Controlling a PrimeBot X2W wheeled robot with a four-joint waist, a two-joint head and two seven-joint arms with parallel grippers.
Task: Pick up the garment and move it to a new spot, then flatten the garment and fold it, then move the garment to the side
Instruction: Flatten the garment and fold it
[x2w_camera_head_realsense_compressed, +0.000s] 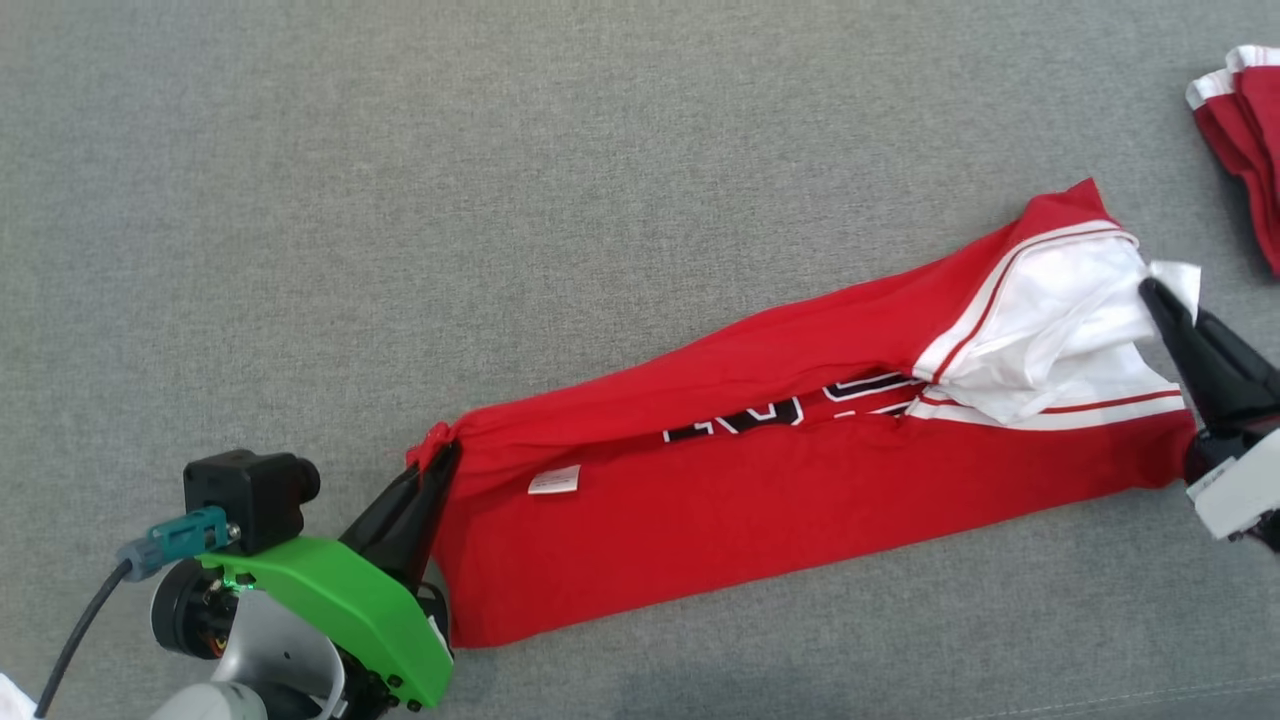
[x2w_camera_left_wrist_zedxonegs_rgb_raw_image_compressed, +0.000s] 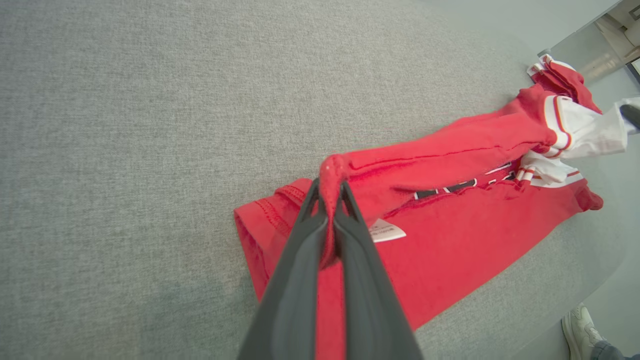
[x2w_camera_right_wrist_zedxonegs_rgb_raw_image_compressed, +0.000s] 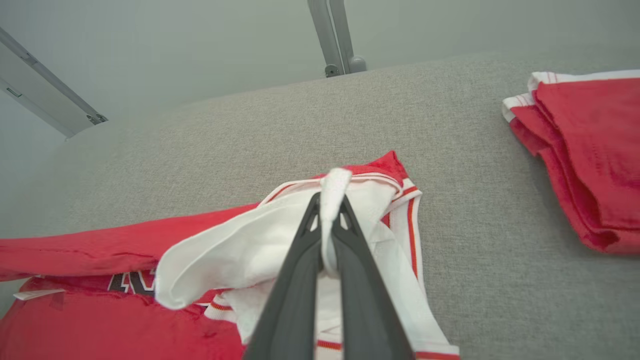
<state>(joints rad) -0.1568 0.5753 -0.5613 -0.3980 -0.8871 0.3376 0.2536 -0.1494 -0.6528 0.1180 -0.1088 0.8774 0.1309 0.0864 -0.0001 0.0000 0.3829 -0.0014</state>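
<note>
Currently the garment lies as a long, partly doubled band on the grey padded surface, running from the near left to the far right. The left gripper is clenched on a bunched pinch of red hem at the near-left end. The right gripper is clenched on a narrow fold of the white sleeve at the far-right end. Both holds take in little cloth, so the first probable fault is slippage: if the arms pull further apart, one pinch may pull free and that end would drop in a heap. The second probable fault is skew. The upper red layer is rolled over the black lettering, and the white sleeve is crumpled rather than laid out. Any fold made over this state would likely lock in creases and give uneven edges. A third hazard is the stack of folded red garments on the far right, which sits near the right gripper. A sideways carry or swing toward that side could strike or drag the stack. The small white label stands proud of the cloth near the left end and may catch or turn over under a sweep. In the left wrist view the near edge of the surface lies close beyond the garment, with a person's shoe on the floor below. Cloth released too near that edge could slide off.
</note>
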